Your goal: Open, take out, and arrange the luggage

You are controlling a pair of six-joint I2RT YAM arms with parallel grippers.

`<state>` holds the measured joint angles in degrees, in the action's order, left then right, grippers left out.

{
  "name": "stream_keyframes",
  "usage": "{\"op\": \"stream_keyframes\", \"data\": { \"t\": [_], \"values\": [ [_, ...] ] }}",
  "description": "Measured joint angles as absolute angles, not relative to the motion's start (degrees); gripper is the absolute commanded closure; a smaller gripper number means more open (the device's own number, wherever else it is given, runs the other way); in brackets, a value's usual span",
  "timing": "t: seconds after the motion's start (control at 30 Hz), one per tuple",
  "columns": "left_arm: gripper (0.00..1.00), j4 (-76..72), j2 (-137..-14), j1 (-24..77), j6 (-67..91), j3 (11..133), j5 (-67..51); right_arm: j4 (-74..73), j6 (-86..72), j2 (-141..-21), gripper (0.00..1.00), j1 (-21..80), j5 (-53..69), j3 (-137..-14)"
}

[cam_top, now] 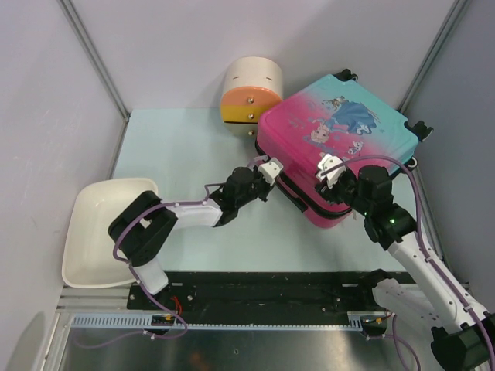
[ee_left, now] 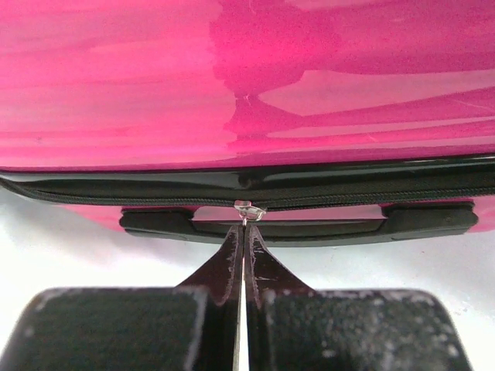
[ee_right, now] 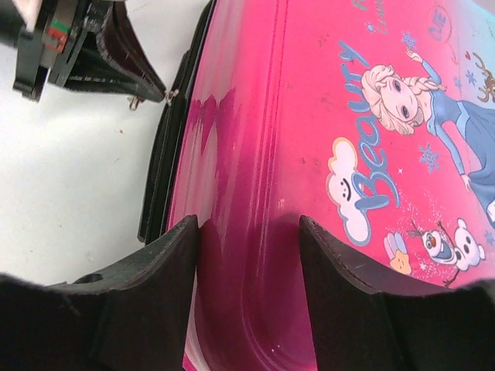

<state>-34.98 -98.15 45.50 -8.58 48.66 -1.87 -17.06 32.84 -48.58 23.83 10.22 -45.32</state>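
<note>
The luggage [cam_top: 336, 147] is lying flat, lid up, at the far right corner of the table [cam_top: 186, 147]. The left gripper [ee_left: 244, 232] has its 2 fingers pressed together, pinching the zipper pull [ee_left: 249, 209] on the suitcase's left side. The right gripper [ee_right: 247, 232] is spread over the pink near edge, holding nothing.

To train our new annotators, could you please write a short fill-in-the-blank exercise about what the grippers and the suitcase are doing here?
1. The left gripper is shut on the small silver ____ of the luggage.
2. The right gripper, over the luggage, is ____.
3. The luggage lies flat with its lid ____.
4. The white tray stands on the ____ side of the table.

Missing words: zipper pull; open; closed; left.
</note>
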Motion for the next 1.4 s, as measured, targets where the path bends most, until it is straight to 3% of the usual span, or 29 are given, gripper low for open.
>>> {"op": "stream_keyframes", "data": {
  "t": [0.37, 0.67, 1.07, 1.4],
  "values": [
    [1.00, -33.0, -100.6, 37.1, -12.6, 53.1, -3.5, -20.2, 39.0, -47.2, 0.60, 20.0, 15.2, -45.4],
    [1.00, -31.9, -107.2, 29.6, -18.2, 61.6, -13.6, -25.4, 47.6, -44.1, 0.64, 4.4, 25.5, -44.8],
    [1.00, -28.8, -115.0, 28.2, -27.2, 72.5, -27.8, -28.5, 62.0, -43.9, 0.62, -14.3, 35.4, -43.9],
    [1.00, -29.1, -126.8, 28.2, -29.0, 87.4, -29.2, -30.7, 68.3, -43.9, 0.62, -19.3, 37.4, -43.9]
  ]
}}
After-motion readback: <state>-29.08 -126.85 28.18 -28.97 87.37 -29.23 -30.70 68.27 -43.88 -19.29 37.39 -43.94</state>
